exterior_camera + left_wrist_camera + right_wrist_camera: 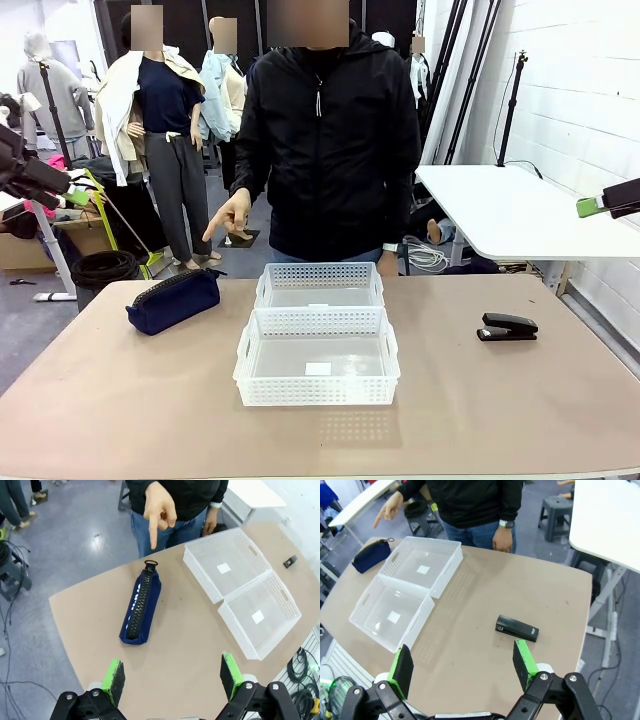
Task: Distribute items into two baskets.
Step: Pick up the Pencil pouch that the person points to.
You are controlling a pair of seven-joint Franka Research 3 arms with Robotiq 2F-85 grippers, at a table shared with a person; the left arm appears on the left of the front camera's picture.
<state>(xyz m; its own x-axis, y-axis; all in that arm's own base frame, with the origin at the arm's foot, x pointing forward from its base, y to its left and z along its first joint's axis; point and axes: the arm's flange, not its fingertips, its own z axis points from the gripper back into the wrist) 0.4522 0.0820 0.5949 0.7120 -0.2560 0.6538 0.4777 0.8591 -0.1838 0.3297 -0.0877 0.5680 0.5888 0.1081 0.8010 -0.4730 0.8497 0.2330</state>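
Two white lattice baskets stand end to end at mid-table, the far basket (320, 271) by the person and the near basket (318, 390) in front of it; both look empty. A navy zip pouch (172, 301) lies to their left, a black stapler (507, 327) to their right. My left gripper (75, 197) hangs high at the left edge, open, well left of the pouch (141, 605). My right gripper (592, 207) hangs high at the right edge, open, well right of the stapler (517, 628). The person's hand (159, 507) points down at the pouch's end.
The tan table (500, 400) has bare room in front of and beside the baskets. The person stands at the far edge, the other hand (503, 540) resting low by the table. A white side table (510, 215) stands at the back right.
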